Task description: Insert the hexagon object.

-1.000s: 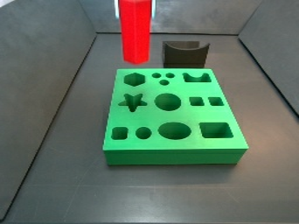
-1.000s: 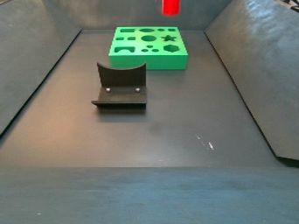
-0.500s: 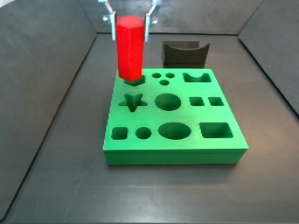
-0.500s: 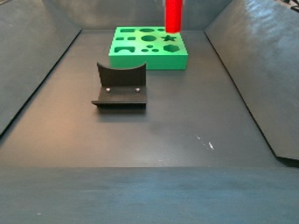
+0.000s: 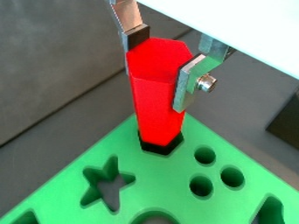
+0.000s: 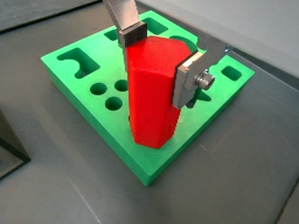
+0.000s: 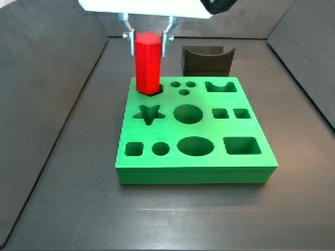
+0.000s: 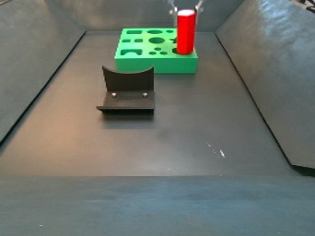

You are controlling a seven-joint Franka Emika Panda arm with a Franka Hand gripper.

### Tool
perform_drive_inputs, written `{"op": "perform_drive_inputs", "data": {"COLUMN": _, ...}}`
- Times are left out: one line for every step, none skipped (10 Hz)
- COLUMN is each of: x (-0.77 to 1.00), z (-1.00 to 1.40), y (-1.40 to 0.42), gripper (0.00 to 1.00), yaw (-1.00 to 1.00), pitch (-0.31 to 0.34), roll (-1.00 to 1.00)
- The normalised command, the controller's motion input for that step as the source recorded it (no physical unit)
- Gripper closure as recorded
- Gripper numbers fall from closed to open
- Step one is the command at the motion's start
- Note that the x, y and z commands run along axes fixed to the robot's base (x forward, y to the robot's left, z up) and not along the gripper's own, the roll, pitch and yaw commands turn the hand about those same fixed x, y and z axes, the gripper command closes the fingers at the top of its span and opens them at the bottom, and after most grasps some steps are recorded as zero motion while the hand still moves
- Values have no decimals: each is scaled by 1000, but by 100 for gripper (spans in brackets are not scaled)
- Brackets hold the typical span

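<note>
Both wrist views show the gripper (image 5: pixel 163 59) closed on the top of the red peg (image 5: pixel 159 92), its silver fingers (image 6: pixel 191 77) pressed flat against opposite sides. The peg stands upright, long axis vertical, its lower end just above a hole at a corner of the green block (image 7: pixel 197 132). In a side view the dark fixture (image 8: pixel 125 90) stands well apart from it.
</note>
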Motion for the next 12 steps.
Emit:
{"op": "perform_drive_inputs", "data": {"x": 169, "z": -389, "y": 17, "gripper": 100, "yaw": -57, "pitch": 0, "roll": -163}}
{"op": "perform_drive_inputs", "data": {"x": 200, "z": -443, "y": 0, "gripper": 100, "yaw": 0, "pitch": 0, "roll": -137}}
{"op": "perform_drive_inputs", "data": {"x": 343, "z": -523, "y": 0, "gripper": 100, "yaw": 0, "pitch": 6, "roll": -96}}
{"op": "perform_drive_inputs", "data": {"x": 354, "z": -600, "y": -3, "gripper": 100, "yaw": 0, "pitch": 13, "roll": -51}}
{"op": "perform_drive_inputs", "data": {"x": 283, "z": -757, "y": 0, "gripper": 100, "yaw": 80, "pitch": 0, "roll": -36}}
{"op": "perform_drive_inputs", "data": {"x": 0, "z": -826, "y": 0, "gripper": 100, "yaw": 43, "pitch": -109, "roll": -7}}
{"op": "perform_drive_inputs", "data": {"x": -389, "z": -826, "y": -74, "gripper": 100, "yaw": 0, "pitch": -314, "roll": 0}}
{"op": "perform_drive_inputs", "data": {"x": -534, "z": -774, "y": -63, "gripper": 100, "yaw": 0, "pitch": -330, "roll": 86}}
{"op": "perform_drive_inputs", "data": {"x": -577, "z": -694, "y": -31, "gripper": 100, "yaw": 206, "pitch": -243, "roll": 259}}
{"op": "perform_drive_inputs", "data": {"x": -529, "z": -597, "y": -46, "gripper": 100, "yaw": 120, "pitch": -376, "roll": 143}}
{"op": "perform_drive_inputs", "data": {"x": -43, "z": 0, "y": 11, "gripper": 100, "yaw": 0, "pitch": -70, "roll": -31}}
{"op": "perform_drive_inputs", "data": {"x": 0, "z": 0, "y": 0, "gripper": 100, "yaw": 0, "pitch": -16, "roll": 1}}
